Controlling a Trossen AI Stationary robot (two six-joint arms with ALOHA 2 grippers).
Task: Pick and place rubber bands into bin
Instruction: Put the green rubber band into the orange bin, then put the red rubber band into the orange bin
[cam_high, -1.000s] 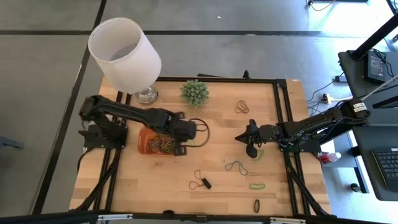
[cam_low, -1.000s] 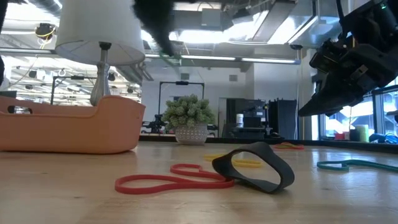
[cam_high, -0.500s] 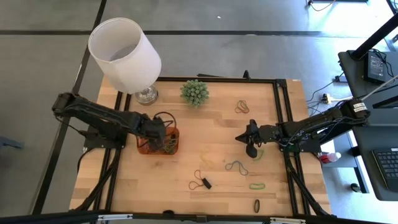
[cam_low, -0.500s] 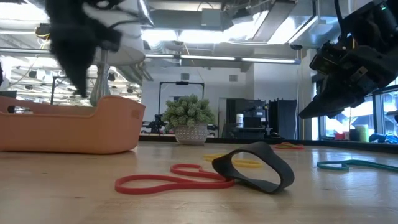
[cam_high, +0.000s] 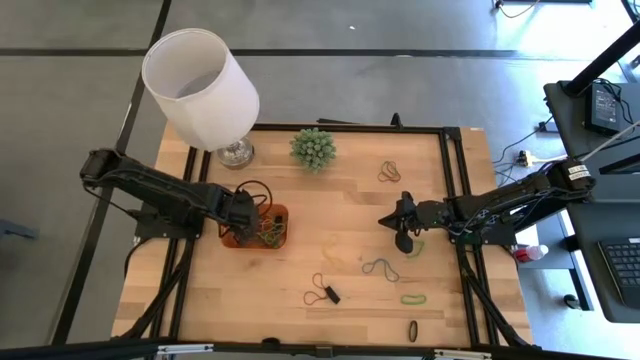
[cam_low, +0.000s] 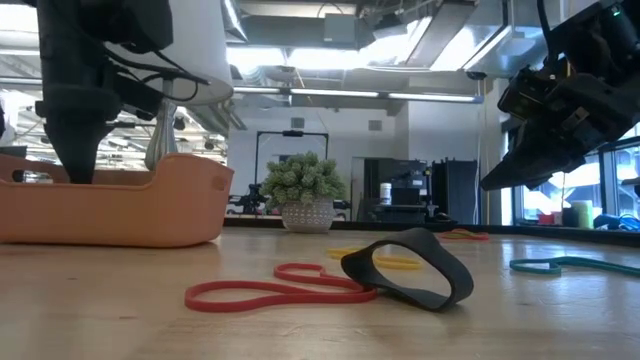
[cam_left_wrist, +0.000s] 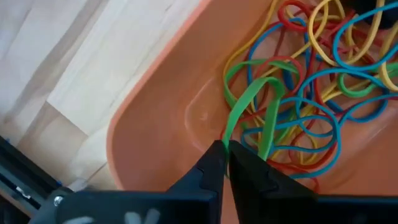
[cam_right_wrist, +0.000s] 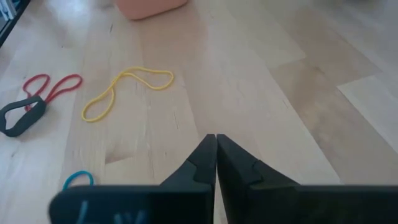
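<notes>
Low view, near to far: a black band (cam_low: 408, 268) stands on edge on the counter (cam_low: 320, 320), touching a red double-loop band (cam_low: 275, 288) lying flat beside it. Behind them lie a yellow band (cam_low: 385, 258) and, toward the right arm's side, a blue-grey band (cam_low: 560, 264).

The bin (cam_low: 110, 205) sits farther back on the left arm's side. Left gripper (cam_left_wrist: 225, 163) is lowered into the bin; its jaws are pinched together on a green band (cam_left_wrist: 252, 115), which trails onto the heap of rubber bands (cam_left_wrist: 311, 93) (red, yellow, blue, green) inside the tray. In the high view, this gripper (cam_high: 243, 215) sits over the bin's end nearest the left arm's base.

Right gripper (cam_high: 400, 222) hovers above bare counter at mid-depth on the right side, well apart from the bin. Its jaws are closed tip to tip with nothing between them. A green band (cam_high: 414, 246) lies just beside it.

Loose bands in the high view: blue-grey (cam_high: 380, 268), green (cam_high: 413, 298), black (cam_high: 412, 330), and an orange-brown one (cam_high: 388, 172) at the far edge.

At the far edge stand a spiky green plant (cam_high: 313, 148) and a white-shaded lamp (cam_high: 198, 88).
</notes>
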